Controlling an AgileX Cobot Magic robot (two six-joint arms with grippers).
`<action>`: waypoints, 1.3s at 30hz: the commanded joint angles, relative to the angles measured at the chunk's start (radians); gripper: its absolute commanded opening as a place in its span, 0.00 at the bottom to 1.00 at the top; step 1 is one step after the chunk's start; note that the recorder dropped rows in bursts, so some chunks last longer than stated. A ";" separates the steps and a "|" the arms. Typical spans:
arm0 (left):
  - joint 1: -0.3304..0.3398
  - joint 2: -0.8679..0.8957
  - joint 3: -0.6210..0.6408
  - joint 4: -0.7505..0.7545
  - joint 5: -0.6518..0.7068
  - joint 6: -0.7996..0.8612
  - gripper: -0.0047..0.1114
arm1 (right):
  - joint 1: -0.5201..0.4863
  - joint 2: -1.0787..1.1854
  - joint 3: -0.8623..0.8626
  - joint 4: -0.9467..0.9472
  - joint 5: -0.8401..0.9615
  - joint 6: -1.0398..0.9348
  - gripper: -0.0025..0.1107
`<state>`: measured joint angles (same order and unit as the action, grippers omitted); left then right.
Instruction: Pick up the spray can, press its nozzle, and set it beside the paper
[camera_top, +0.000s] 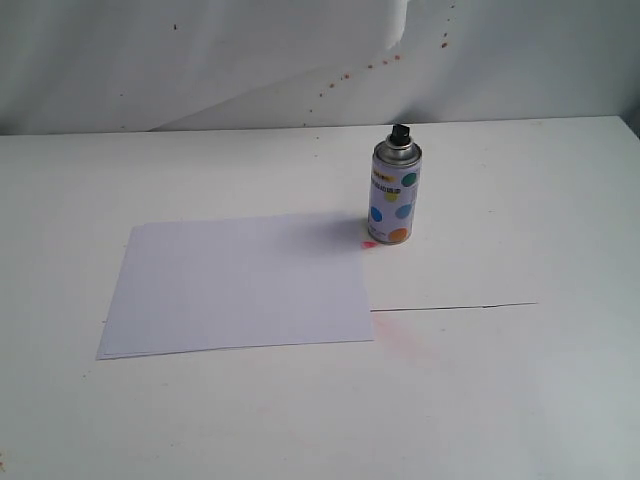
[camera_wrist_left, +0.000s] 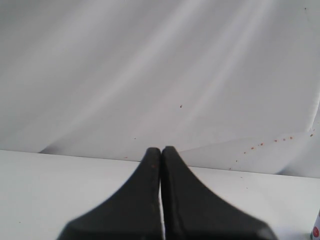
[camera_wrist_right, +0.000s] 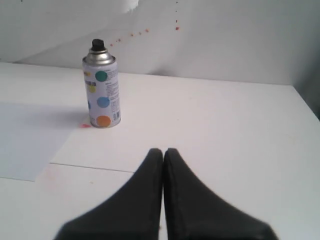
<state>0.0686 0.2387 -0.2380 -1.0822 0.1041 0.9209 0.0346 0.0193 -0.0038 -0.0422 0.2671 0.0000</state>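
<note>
The spray can stands upright on the white table, white with coloured dots, a silver shoulder and a black nozzle. It sits just off the far right corner of the paper, a flat white sheet. In the right wrist view the spray can stands well ahead of my right gripper, which is shut and empty; the paper lies beside it. My left gripper is shut on nothing and faces the wrinkled backdrop. Neither gripper shows in the exterior view.
A wrinkled white backdrop sheet with small red specks hangs behind the table. A thin dark seam runs across the tabletop right of the paper. Faint pink stains mark the table near the paper's near right corner and by the can's base.
</note>
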 joint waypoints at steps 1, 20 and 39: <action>0.002 -0.005 0.003 0.001 0.002 0.000 0.04 | 0.017 -0.005 0.004 0.001 0.053 0.009 0.02; 0.002 -0.005 0.003 0.001 0.002 0.000 0.04 | 0.017 -0.019 0.004 0.001 0.062 0.009 0.02; 0.002 -0.005 0.003 0.001 0.000 0.000 0.04 | 0.015 -0.019 0.004 0.001 0.056 0.009 0.02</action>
<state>0.0686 0.2387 -0.2380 -1.0822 0.1041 0.9209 0.0494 0.0062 -0.0038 -0.0422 0.3282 0.0074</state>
